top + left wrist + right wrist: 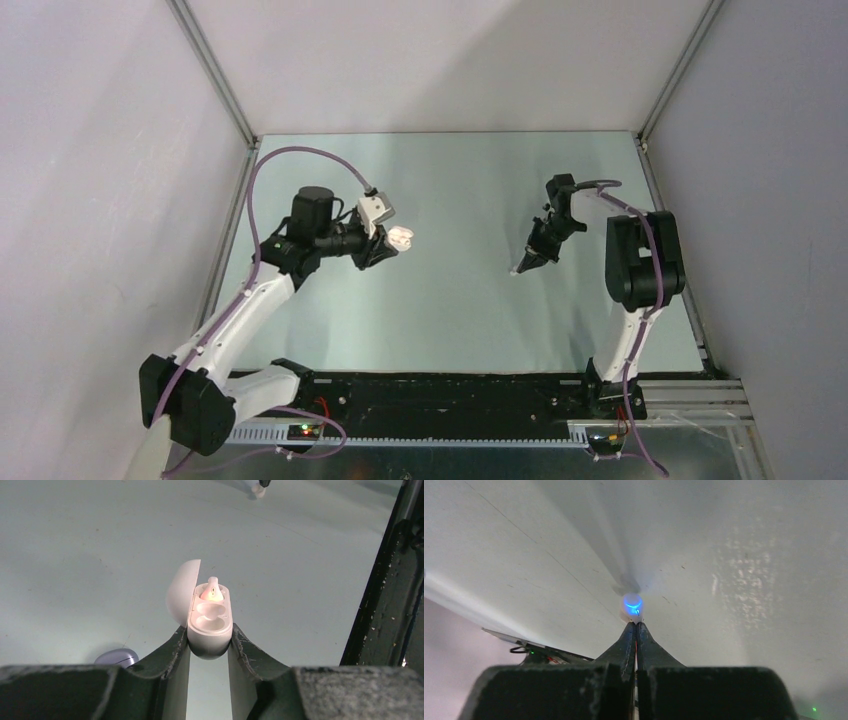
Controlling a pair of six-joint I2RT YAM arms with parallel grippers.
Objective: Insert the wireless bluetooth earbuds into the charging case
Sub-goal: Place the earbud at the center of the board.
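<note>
The charging case (210, 625) is white and oval, with its lid (181, 592) swung open to the left. My left gripper (209, 640) is shut on its lower end and holds it above the table. One earbud (212, 591) sits in the far slot, glowing reddish; the near slot is empty. In the top view the case (402, 238) shows at the left gripper (392, 243), left of centre. My right gripper (636, 626) is shut on a second white earbud (632, 606) with a blue light, pinched at the fingertips low over the table (749, 555). In the top view this earbud (515, 272) is right of centre.
A lilac-grey rounded object (116, 657) lies on the table beside my left finger, partly hidden by it. White walls and aluminium frame posts (215, 75) enclose the table on three sides. A black rail (440, 395) runs along the near edge between the arm bases.
</note>
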